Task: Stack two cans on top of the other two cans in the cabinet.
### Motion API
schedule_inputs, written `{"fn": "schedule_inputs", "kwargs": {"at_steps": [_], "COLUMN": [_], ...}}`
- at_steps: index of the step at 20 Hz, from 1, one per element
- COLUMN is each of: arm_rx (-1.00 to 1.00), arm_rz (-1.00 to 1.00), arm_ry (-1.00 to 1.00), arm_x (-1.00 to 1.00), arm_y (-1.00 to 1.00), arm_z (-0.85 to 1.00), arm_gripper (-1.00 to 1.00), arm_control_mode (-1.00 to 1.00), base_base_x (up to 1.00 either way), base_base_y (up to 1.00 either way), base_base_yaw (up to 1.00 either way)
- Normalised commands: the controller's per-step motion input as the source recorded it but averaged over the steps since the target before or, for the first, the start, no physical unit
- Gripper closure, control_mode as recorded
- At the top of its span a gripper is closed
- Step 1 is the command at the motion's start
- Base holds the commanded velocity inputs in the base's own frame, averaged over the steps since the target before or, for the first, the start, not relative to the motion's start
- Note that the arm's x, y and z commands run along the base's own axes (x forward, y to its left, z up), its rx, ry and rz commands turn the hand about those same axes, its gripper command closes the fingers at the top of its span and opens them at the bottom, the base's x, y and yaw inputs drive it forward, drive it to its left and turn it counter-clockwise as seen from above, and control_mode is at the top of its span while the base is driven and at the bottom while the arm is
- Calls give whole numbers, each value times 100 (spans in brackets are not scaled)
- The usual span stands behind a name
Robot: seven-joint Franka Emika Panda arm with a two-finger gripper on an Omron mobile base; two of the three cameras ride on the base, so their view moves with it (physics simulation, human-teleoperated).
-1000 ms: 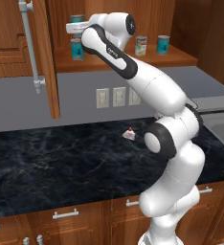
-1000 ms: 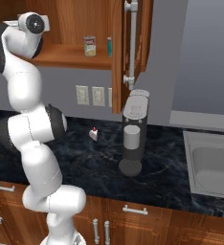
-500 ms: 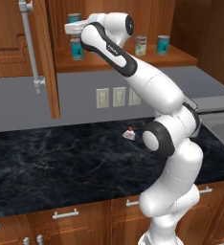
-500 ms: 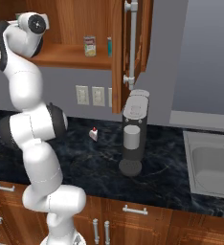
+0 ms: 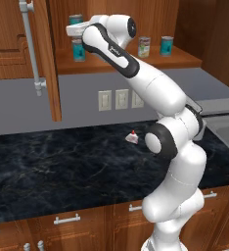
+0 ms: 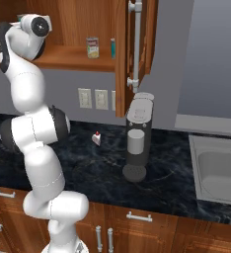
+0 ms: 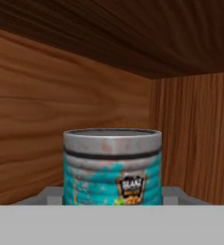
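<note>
The arm is stretched up and to the left, its hand inside the open cabinet (image 5: 126, 61) at the left end of the shelf. In the left base view two teal cans are one above the other: the upper teal can (image 5: 76, 19) held just above the lower teal can (image 5: 78, 49), not yet set down on it, and the gripper (image 5: 77, 30) is level with the upper one. The hand view looks straight at a teal-labelled tin (image 7: 112, 165), dead centre and very close, with the cabinet's back wall and side wall behind it. The fingertips are hidden there, but the fingers are clamped on that tin. Further right on the same shelf stand the cream-green can (image 5: 144, 47) and, just beside it but apart, another teal can (image 5: 166, 45). Down on the dark counter (image 5: 62, 171), a small red-and-white object (image 5: 132, 138) sits near the wall, and the right base view shows a coffee machine (image 6: 138, 137) below the cabinet door (image 6: 132, 44).
</note>
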Motion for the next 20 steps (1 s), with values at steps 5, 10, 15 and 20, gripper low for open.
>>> {"fn": "schedule_inputs", "kwargs": {"at_steps": [5,10,15,20], "arm_rx": [0,0,1,1], "arm_rz": [0,0,0,0], "arm_ry": [1,4,1,0], "arm_x": [0,4,10,10], "arm_y": [1,1,3,0], "arm_z": [-7,-16,-19,-12], "arm_gripper": [100,100,100,100], "arm_control_mode": [-100,-100,-100,-100], "base_base_x": [0,0,0,0], "base_base_y": [0,0,0,0], "base_base_yaw": [0,0,0,0]}}
